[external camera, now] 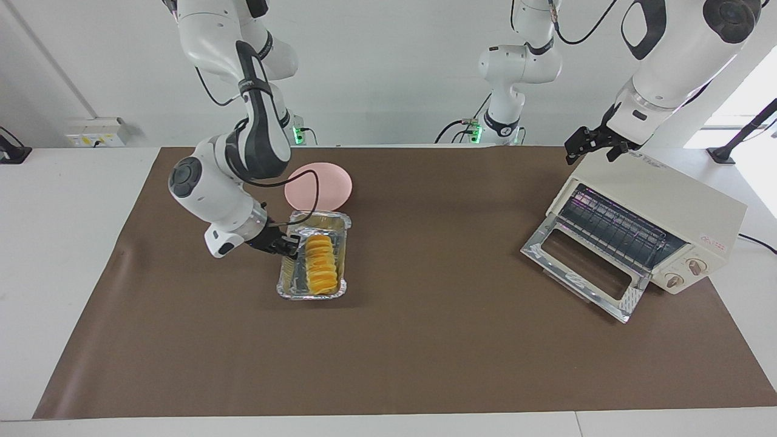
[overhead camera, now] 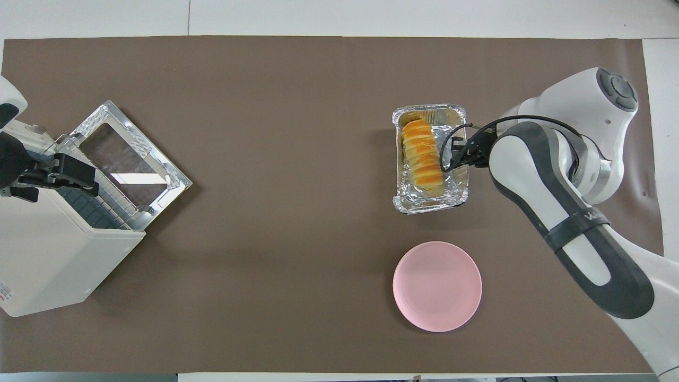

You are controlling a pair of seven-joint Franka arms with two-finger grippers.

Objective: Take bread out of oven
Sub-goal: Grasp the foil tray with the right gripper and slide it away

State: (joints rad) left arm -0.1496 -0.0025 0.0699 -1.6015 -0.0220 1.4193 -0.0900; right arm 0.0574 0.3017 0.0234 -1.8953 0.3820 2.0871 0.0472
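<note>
Brown matting covers the table (external camera: 425,340), with a white wall at the robots' end. Nearest the robots toward the right arm's end lies a round pink plate (external camera: 319,187), bare. Just farther out sits a foil tray (external camera: 291,290) with the ridged golden bread (external camera: 320,271) lying lengthwise in it, well apart from the oven (external camera: 652,227). The right gripper (external camera: 290,246) is low at the tray's side wall, its fingers (overhead camera: 460,155) closed on the foil rim. Toward the left arm's end the oven stands with its glass door (external camera: 580,268) dropped open and its wire rack showing. The left gripper (external camera: 590,143) hangs over the oven's top edge; its fingers are parted wide.
</note>
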